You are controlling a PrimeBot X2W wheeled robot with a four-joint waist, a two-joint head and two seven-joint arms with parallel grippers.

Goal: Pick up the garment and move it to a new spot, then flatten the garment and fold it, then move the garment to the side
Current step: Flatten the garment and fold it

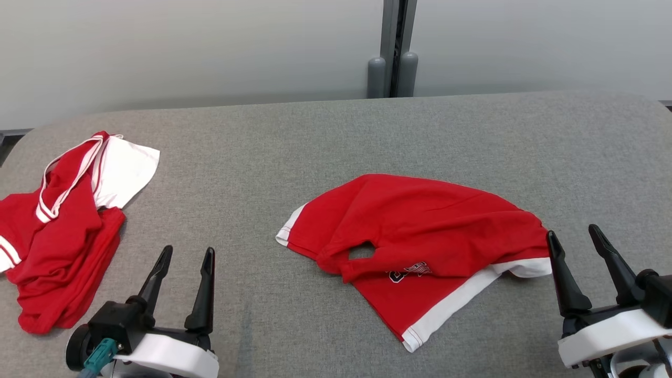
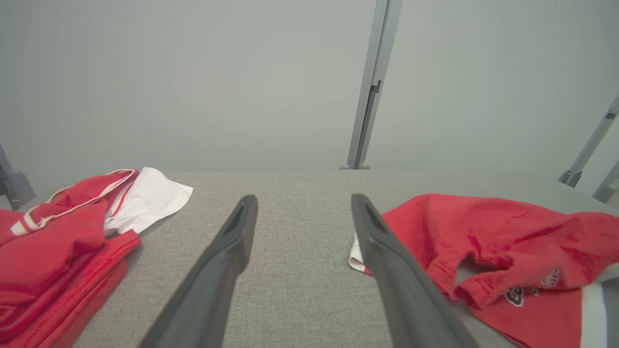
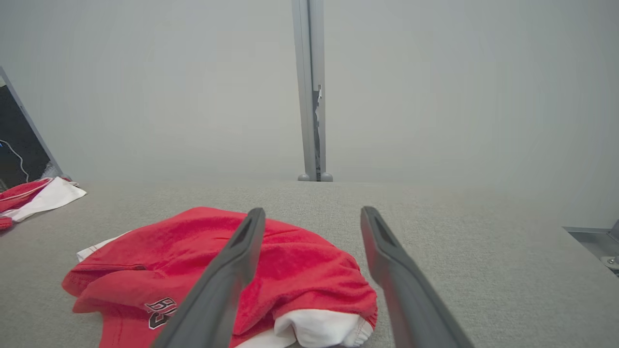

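The garment (image 1: 420, 231), a red shirt with white trim, lies crumpled on the grey bench (image 1: 315, 131), ahead of the gap between the two arms and closer to the right one. Its long axis runs crosswise, from one arm's side towards the other's. A white-edged corner points towards the left fingers (image 1: 202, 294), and the white hem trails off beside the right fingers (image 1: 564, 278).

Both pairs of fingers are spread apart and hold nothing. The right pair is much the nearer. In the head view its inner finger stands just beside the hem's end, though whether it touches the cloth I cannot tell. In the right wrist view the bunched red cloth and a fold of white lie in front of that inner finger and off to its left, while the outer finger looks over bare bench. The left pair is well apart from the shirt, with open bench between its tips and the near corner.

A second red and white garment (image 1: 63, 220) is heaped beside the left fingers on their outer side.

The shirt is not flat, so the likely next step is spreading it out. The hem end suits the right arm, and the left would have to reach forward and inward for the far corner.
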